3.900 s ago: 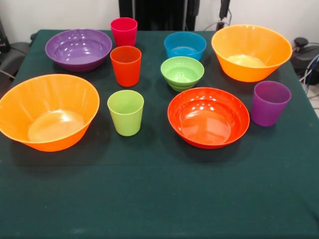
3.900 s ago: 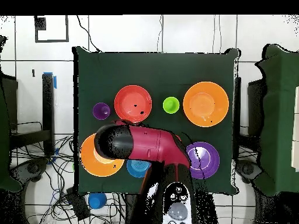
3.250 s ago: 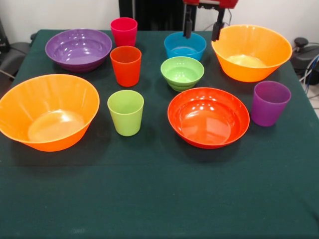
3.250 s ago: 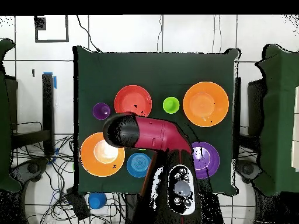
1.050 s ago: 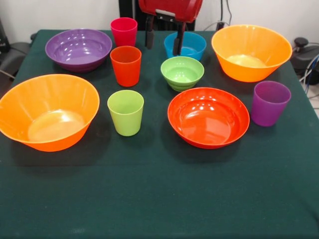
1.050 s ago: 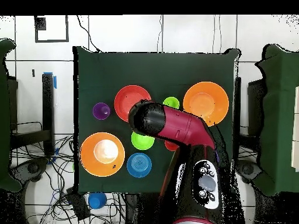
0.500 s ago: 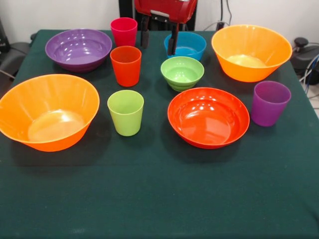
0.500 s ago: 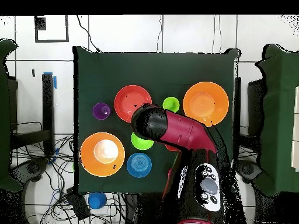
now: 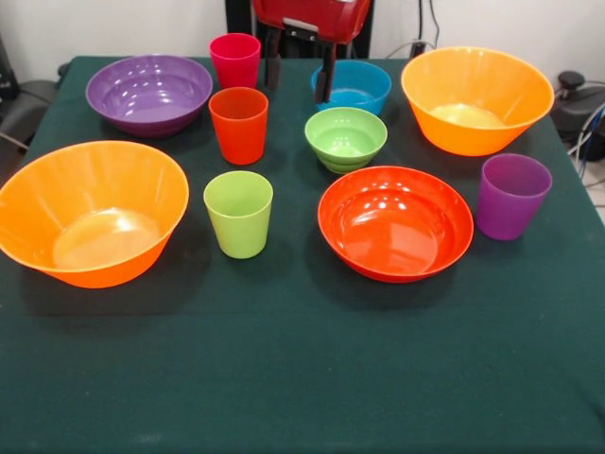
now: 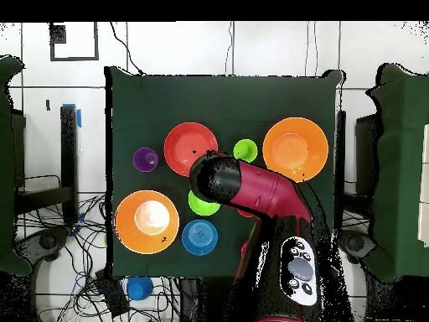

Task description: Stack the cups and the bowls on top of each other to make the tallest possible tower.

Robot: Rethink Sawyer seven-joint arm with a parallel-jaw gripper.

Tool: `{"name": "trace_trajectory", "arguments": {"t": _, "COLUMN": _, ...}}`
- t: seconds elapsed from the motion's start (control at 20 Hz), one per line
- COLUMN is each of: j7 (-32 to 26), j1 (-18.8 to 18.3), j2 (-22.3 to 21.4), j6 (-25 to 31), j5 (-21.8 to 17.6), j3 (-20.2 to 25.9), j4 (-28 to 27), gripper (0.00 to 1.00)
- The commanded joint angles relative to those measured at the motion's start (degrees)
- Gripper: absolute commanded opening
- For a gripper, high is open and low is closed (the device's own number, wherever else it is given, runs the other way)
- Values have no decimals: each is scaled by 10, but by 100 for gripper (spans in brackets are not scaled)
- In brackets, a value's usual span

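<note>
Over the table's middle we see the gripper hanging with its two black fingers spread and holding nothing, in front of the crimson cup on the left and the blue bowl on the right. Around it stand the orange-red cup, lime cup and red-orange bowl; nothing is stacked.

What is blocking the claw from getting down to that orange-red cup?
Nothing visible does. The open claw hangs above the table's middle, in front of the crimson cup and blue bowl. The orange-red cup stands just behind the claw, to the left, with open space around it.
</note>
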Motion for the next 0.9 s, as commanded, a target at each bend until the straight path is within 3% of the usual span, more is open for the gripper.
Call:
{"name": "trace_trajectory", "arguments": {"t": 0.05, "j7": 61, "j1": -3, "j2": -6, "j6": -9, "j5": -17, "j3": 21, "j4": 31, "gripper": 100}}
{"name": "trace_trajectory", "arguments": {"t": 0.55, "j7": 42, "j1": -27, "j2": -26, "j6": 1, "j5": -17, "j3": 31, "j4": 56, "gripper": 100}}
{"name": "trace_trajectory", "arguments": {"t": 0.9, "j7": 47, "j1": -28, "j2": -24, "j6": -27, "j5": -24, "j3": 40, "j4": 70, "gripper": 100}}
